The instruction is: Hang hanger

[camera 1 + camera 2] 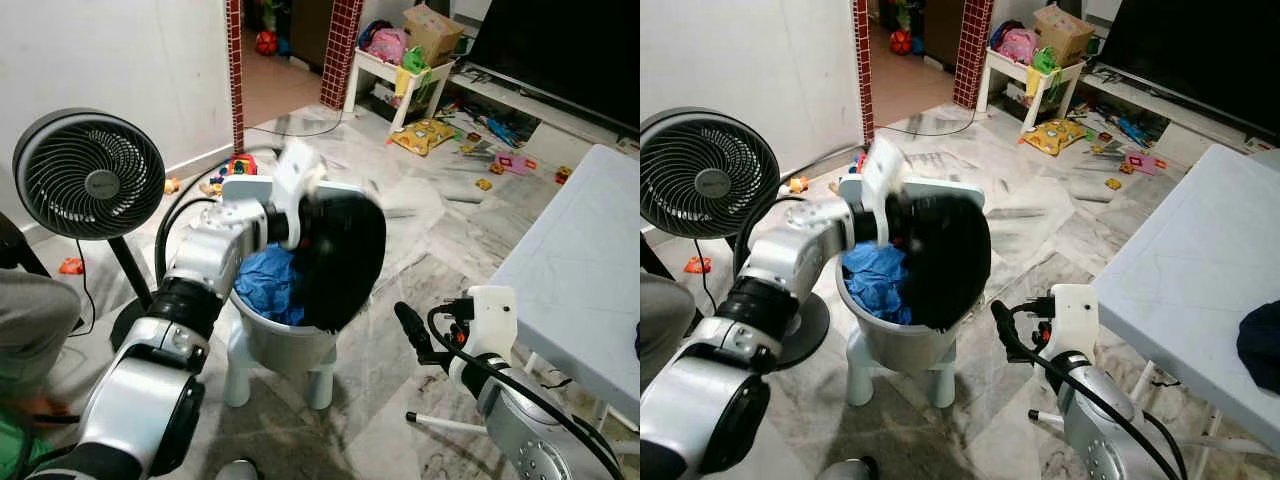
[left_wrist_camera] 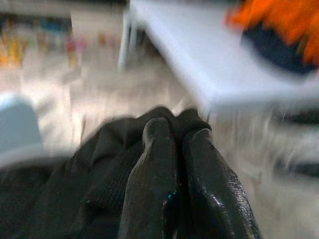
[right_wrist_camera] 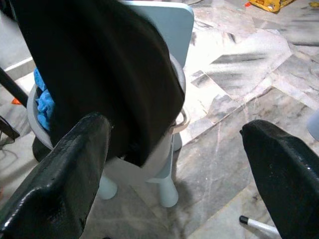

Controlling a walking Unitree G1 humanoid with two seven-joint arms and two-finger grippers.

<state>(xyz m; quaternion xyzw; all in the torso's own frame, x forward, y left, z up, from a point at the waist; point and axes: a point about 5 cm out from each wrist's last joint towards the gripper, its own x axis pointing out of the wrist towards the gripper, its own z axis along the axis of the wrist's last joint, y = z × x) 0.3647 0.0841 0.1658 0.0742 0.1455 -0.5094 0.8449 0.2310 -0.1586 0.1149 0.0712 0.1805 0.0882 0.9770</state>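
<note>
My left gripper (image 2: 177, 132) is shut on a black garment (image 1: 340, 260) and holds it up over a grey basket (image 1: 285, 345). The cloth hangs down across the basket's right rim. A blue garment (image 1: 265, 280) lies bunched inside the basket. The left wrist view is blurred, with both fingers pressed together in the black cloth. My right gripper (image 3: 174, 124) is open, low and to the right of the basket, pointing at it with nothing between its fingers (image 1: 415, 335). I see no hanger.
The basket rests on a small white stool (image 1: 320, 385). A black standing fan (image 1: 90, 175) is at the left, beside a person's leg (image 1: 30, 310). A white table (image 1: 580, 260) at the right carries a dark garment (image 1: 1260, 345). Toys litter the marble floor behind.
</note>
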